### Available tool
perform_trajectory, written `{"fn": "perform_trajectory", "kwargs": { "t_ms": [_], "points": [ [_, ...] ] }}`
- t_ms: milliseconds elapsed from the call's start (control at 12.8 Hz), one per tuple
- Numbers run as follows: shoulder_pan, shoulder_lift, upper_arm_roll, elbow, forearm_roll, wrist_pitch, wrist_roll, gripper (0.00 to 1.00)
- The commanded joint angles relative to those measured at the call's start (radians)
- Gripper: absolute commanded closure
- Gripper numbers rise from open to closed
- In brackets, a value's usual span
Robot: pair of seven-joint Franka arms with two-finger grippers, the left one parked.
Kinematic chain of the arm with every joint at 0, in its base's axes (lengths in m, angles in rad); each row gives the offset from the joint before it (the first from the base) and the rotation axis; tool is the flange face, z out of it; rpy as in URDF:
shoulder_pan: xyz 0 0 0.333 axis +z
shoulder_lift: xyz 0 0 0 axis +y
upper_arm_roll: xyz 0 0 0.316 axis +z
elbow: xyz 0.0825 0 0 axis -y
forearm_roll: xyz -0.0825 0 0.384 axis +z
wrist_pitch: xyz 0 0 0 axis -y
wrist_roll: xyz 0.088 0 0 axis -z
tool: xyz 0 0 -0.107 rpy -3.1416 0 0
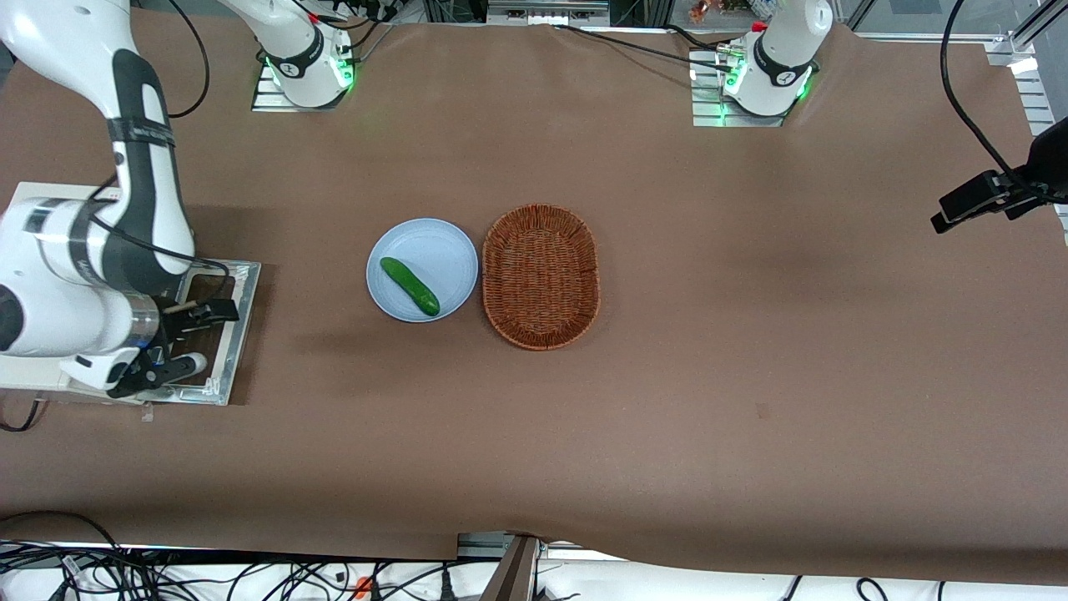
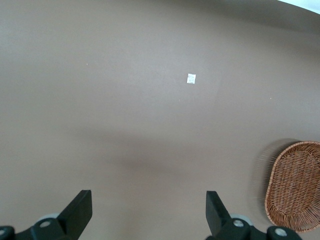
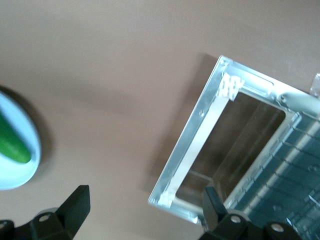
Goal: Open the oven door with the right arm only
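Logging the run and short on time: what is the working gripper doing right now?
Right arm's gripper: open, holding nothing, hanging above the oven door, which lies folded down and open on the table.

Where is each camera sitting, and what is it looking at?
Front view: high up, looking down on the table; both arms show, the right arm with its open gripper over the oven door, which lies flat open.
Left wrist view: on the parked arm, looking down at the basket.
Right wrist view: on the working arm, looking down past its fingers at the door.
Shared: the plate with its cucumber, in the front and right wrist views.
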Motion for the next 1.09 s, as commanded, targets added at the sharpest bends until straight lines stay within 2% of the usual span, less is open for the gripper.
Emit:
{"fn": "perform_trajectory", "kwargs": {
  "t_ms": [0, 390, 546, 624, 858, 1014],
  "points": [
    [-0.002, -0.039, -0.019, 0.046, -0.003, -0.070, 0.002, 0.00],
    [-0.003, -0.193, -0.040, -0.010, -0.013, -0.067, 0.011, 0.00],
    [-0.040, -0.255, -0.022, -0.042, -0.024, -0.079, 0.081, 0.00],
    [-0.067, -0.303, 0.015, -0.078, -0.035, -0.077, 0.118, 0.00],
    [-0.218, -0.418, 0.199, -0.160, -0.096, -0.080, 0.243, 0.00],
    [-0.224, -0.469, 0.216, -0.203, -0.108, -0.085, 0.343, 0.00]
  ]
}}
